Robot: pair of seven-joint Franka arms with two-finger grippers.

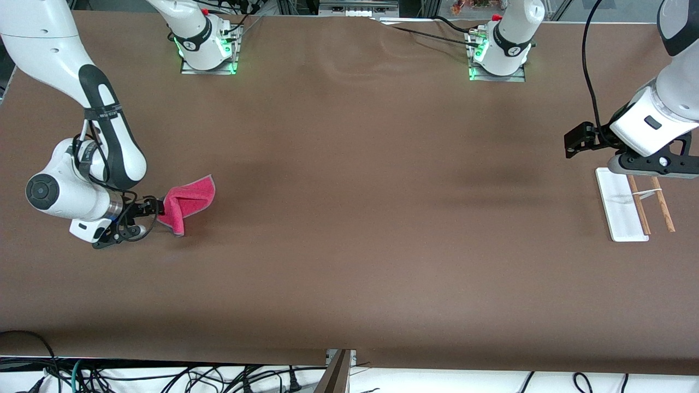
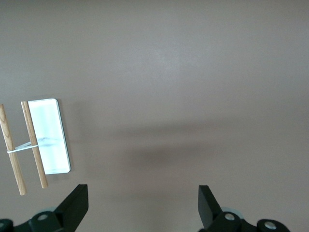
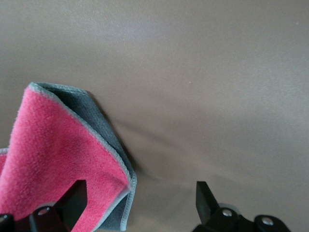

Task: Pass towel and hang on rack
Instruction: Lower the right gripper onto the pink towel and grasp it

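Right gripper (image 1: pixel 154 209) has its spread fingers against one edge of the small pink-red, grey-backed square towel (image 1: pixel 188 202) on the brown counter (image 1: pixel 349 218) at its own end, while the left gripper (image 1: pixel 573 144) waits spread-fingered high above the white-based, wooden-rod rack (image 1: pixel 622 204), well apart.

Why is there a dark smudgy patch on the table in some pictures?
Those are shadows. Front view: a soft dark band lies on the brown table near its middle. Left wrist view: a blurry shadow stretches beside the white-based rack with two wooden rods. Right wrist view: the pink-and-grey square cloth towel darkens the table beside it.
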